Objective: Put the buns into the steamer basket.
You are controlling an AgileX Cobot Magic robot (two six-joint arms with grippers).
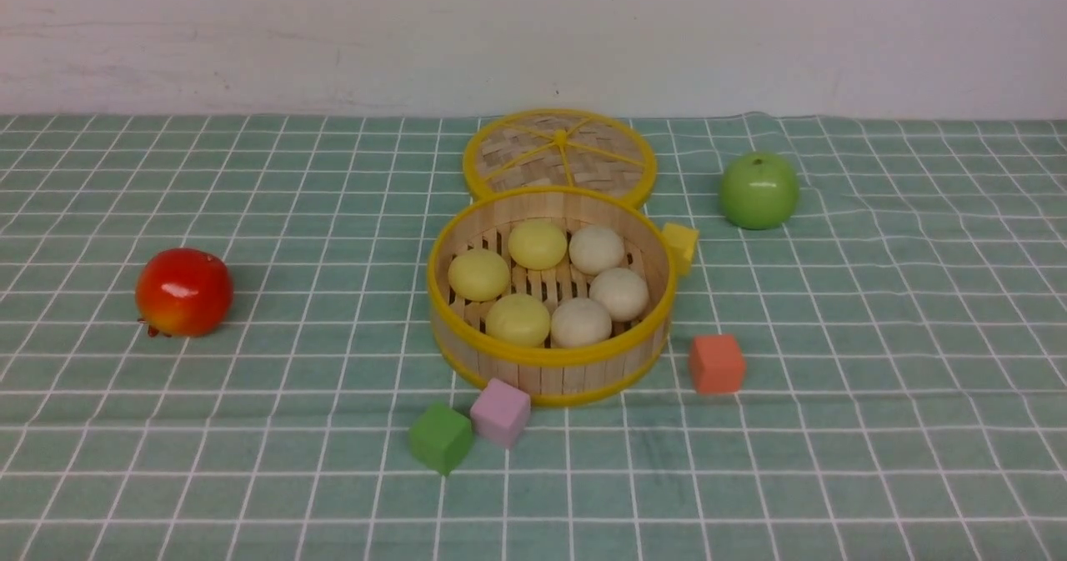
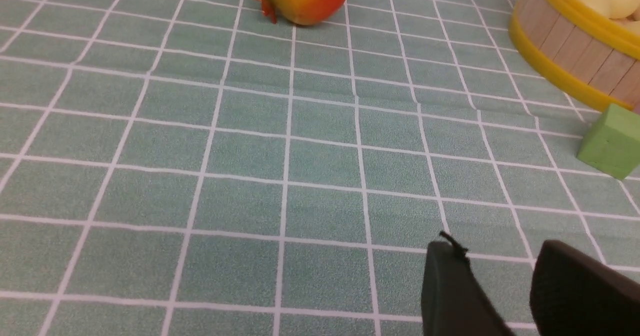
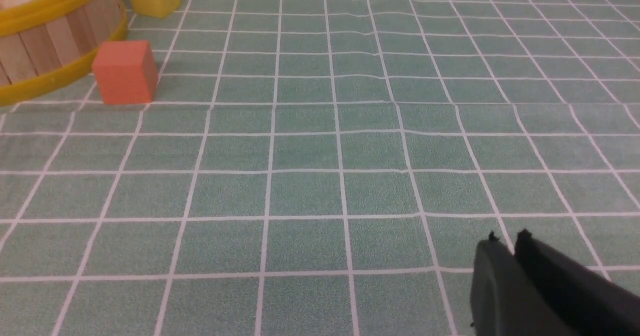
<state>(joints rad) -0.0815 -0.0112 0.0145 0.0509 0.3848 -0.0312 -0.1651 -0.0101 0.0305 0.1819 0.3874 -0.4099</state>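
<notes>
Near the middle of the checked green tablecloth (image 1: 250, 428), I am seeing the steamer basket (image 1: 550, 369) sitting upright with all six buns (image 1: 550, 282) resting on its slatted floor, three pale yellow ones toward my left and three beige-white ones toward my right. Its woven lid (image 1: 558, 154) is lying flat just behind it, touching the far rim. A yellow cube (image 1: 681, 246) is pressing against the basket's right wall, an orange cube (image 1: 716, 363) is sitting near its front right, and a pink cube (image 1: 500, 412) and green cube (image 1: 440, 438) are sitting together at its front. A red fruit (image 1: 184, 292) is lying well off to the left, a green apple (image 1: 758, 190) toward the far right.

My left gripper (image 2: 492, 271) is hanging over bare cloth with its jaws parted and nothing between them. My right gripper (image 3: 510, 248) is hovering likewise, its jaws nearly together, gripping nothing.
</notes>
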